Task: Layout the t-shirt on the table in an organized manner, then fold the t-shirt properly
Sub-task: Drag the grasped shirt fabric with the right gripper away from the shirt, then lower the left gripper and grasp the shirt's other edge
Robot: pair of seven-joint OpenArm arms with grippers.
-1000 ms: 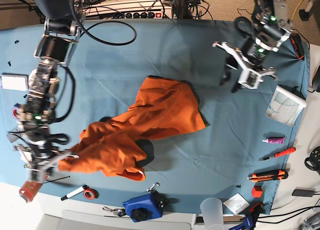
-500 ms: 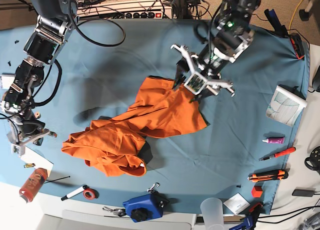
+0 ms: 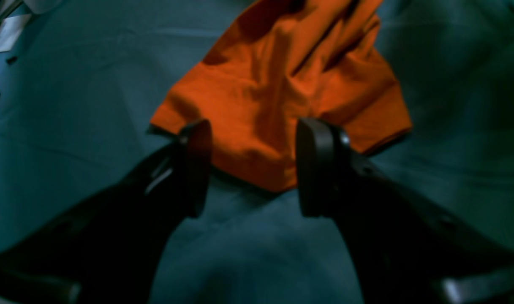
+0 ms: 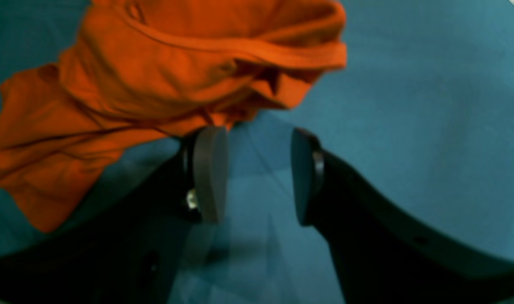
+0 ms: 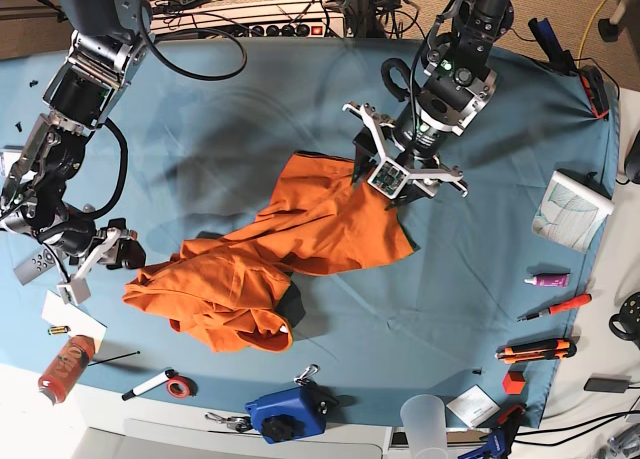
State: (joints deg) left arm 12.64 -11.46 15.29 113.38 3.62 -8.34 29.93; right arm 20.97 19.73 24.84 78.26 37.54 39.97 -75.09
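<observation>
T-shirt (image 5: 290,249) crumpled on table (image 5: 300,99), both pincers open

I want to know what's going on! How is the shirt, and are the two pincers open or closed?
t-shirt: crumpled in a loose heap on the table, not spread out or folded.
left pincer: open, empty, above the shirt's edge.
right pincer: open, empty, beside the shirt.

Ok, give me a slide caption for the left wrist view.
Open left tool poised over an edge of the crumpled orange t-shirt on the teal table.
</observation>
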